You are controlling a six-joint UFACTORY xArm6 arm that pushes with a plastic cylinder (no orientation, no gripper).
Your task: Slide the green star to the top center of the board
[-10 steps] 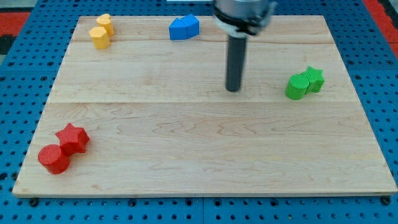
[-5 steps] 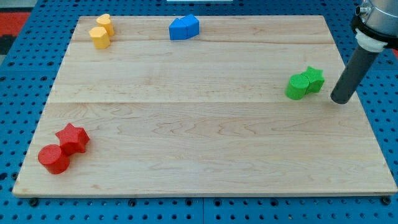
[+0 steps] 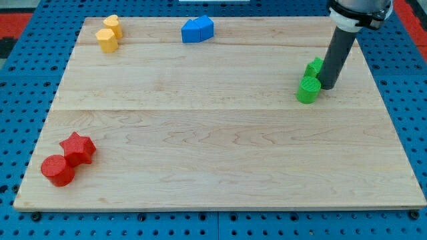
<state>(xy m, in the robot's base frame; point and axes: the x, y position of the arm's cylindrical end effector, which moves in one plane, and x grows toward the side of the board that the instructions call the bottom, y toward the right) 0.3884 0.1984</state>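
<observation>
The green star [image 3: 313, 68] lies at the board's right side, partly hidden behind my rod. A green cylinder [image 3: 308, 89] sits just below and left of it, touching it. My tip [image 3: 328, 87] rests on the board right against the star's lower right side and next to the cylinder's right edge. The rod rises from there to the view's top right.
Two blue blocks [image 3: 197, 29] sit together at the top center of the wooden board [image 3: 213, 147]. Two yellow blocks [image 3: 108, 35] are at the top left. A red star [image 3: 78, 147] and a red cylinder [image 3: 57, 170] are at the bottom left.
My tip swung from the board's middle out to the right of the green blocks, then came back left into them. The green star and cylinder have shifted left and up.
</observation>
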